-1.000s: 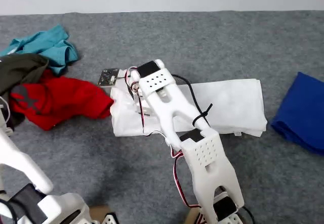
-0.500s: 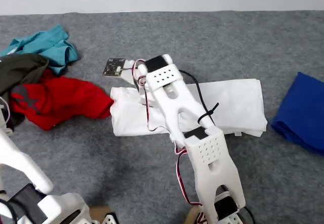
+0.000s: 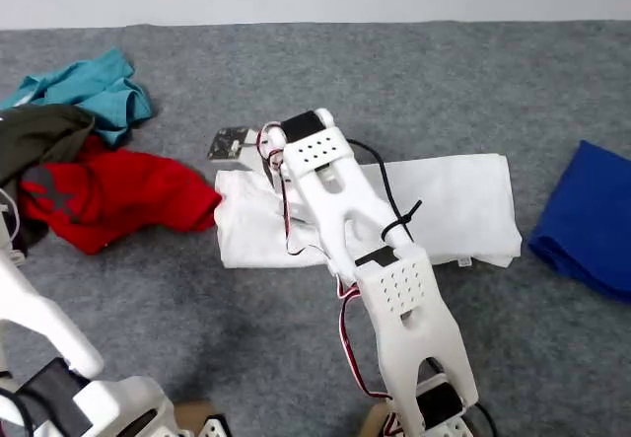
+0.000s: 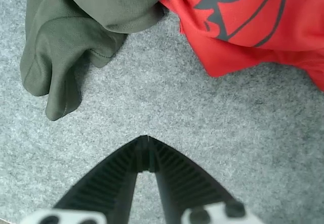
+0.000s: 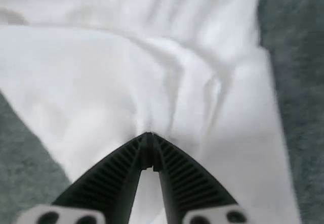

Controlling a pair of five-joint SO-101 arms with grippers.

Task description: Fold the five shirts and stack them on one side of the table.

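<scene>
High view: the right arm (image 3: 335, 200) stretches over a long, partly folded white cotton shirt (image 3: 463, 205) at the middle of the grey felt counter (image 3: 394, 72). A neat royal-blue shirt (image 3: 587, 220) lies well apart at one end, and a crumpled red shirt (image 3: 118, 195), a teal shirt (image 3: 84, 87) and a dark olive shirt (image 3: 39, 136) are heaped at the other. By this reckoning one looks done, one is under way and three are untouched. Left wrist view: the left pincer (image 4: 147, 143) hangs clenched and empty over bare felt near the olive and red cloth. Right wrist view: the right pincer (image 5: 147, 150) is clenched on a pucker of the white shirt.

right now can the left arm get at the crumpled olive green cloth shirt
Probably yes: the left gripper, shut, sits over bare grey carpet with the olive shirt close ahead and nothing between them.
</scene>
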